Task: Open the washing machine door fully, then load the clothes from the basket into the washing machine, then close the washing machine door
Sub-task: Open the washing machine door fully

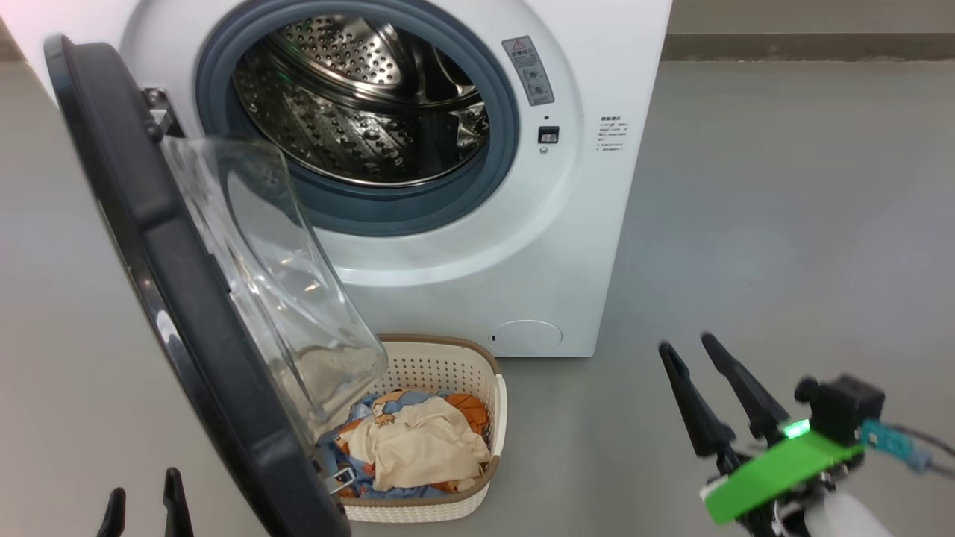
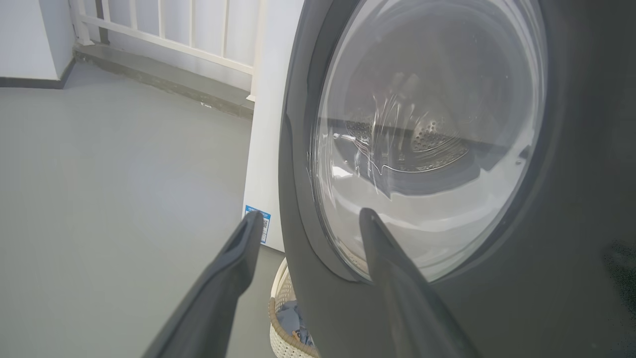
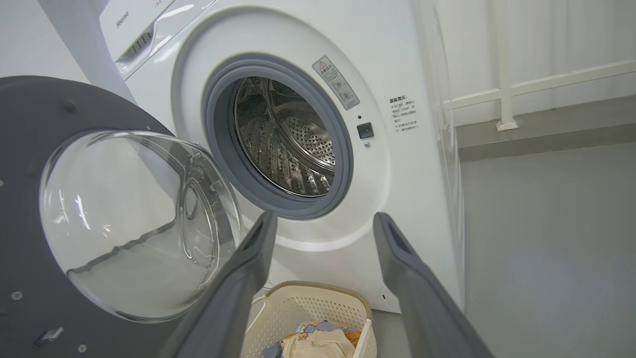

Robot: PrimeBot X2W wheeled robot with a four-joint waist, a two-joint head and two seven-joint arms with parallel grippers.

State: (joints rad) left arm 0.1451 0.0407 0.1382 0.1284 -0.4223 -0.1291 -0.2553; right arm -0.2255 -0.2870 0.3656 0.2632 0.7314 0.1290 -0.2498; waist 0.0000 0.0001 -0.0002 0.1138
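The white washing machine (image 1: 462,253) stands ahead with its steel drum (image 1: 358,97) exposed. Its door (image 1: 171,283) hangs open to the left, black rim edge-on, clear glass bowl (image 1: 276,276) bulging right over the basket. The cream basket (image 1: 477,388) sits on the floor before the machine, holding the clothes (image 1: 418,447), cream over blue printed fabric. My right gripper (image 1: 690,347) is open and empty, low right of the basket. My left gripper (image 1: 145,496) is open at the lower left, close to the door's outer face (image 2: 497,278). In the right wrist view the basket (image 3: 318,308) lies below my fingers (image 3: 253,258).
Grey floor (image 1: 783,224) spreads to the right of the machine and to the left of the door (image 2: 99,174). A white railing (image 2: 174,35) on a low kerb runs behind the machine. A blue label sticker (image 2: 261,221) sits on the machine's side.
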